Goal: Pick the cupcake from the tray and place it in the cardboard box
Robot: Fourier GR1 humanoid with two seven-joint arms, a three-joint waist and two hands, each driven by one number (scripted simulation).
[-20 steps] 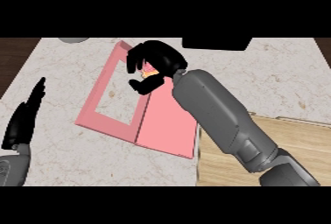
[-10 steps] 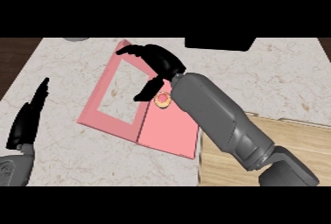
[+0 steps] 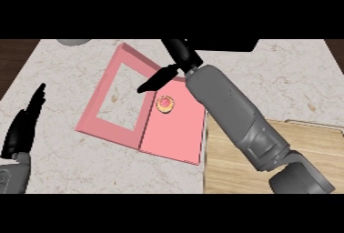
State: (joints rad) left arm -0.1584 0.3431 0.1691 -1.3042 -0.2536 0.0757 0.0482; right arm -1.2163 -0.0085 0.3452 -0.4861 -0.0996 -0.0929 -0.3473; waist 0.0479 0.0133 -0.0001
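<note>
Two hands are in your view, and the pink cardboard box [image 3: 121, 102] serves as your landmark for both. Nearest to you, at the near right of the box, lies a pale wooden tray [image 3: 302, 154], its left edge just beside the box's near corner; your right forearm crosses over it. At the near left of the box, well apart from it, your left hand [image 3: 23, 123] rests on the marble counter [image 3: 60, 164] with its fingers straight and pressed together, pointing away from you. Look at the box itself: its open frame lies to the left and a flat pink panel to the right. On that right panel, towards its far end, sits the cupcake [image 3: 164, 103], seen from above, clear of any finger. Just beyond the cupcake, over the box's far right edge, your right hand [image 3: 176, 61] hangs with fingers straight and spread, holding nothing; the thumb points down-left over the open frame.
</note>
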